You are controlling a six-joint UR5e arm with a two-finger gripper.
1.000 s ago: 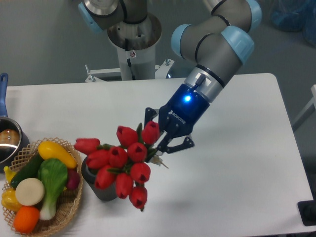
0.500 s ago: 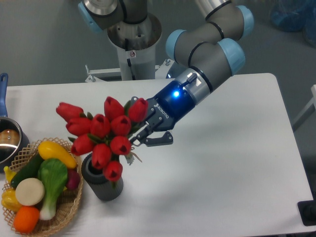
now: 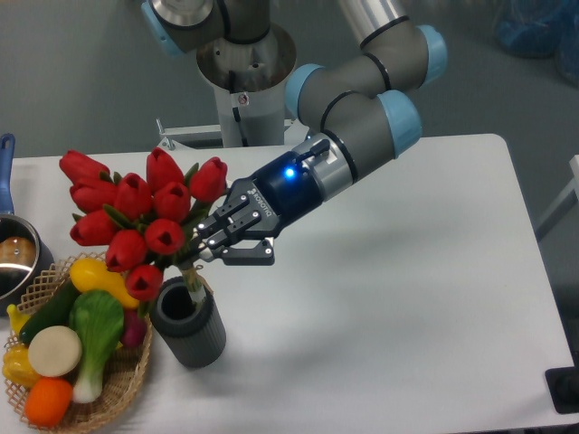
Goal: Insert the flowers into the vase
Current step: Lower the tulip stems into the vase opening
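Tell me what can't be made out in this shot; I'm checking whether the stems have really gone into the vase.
- Stem ends of the flowers: the camera view shows them at the vase mouth, but its thick rim hides how deep they sit.
- Pot: cut off by the left edge.
- Lower items in the basket: hidden under the vegetables.

Wicker basket (image 3: 127,391) holding vegetables; pot (image 3: 13,258) behind.
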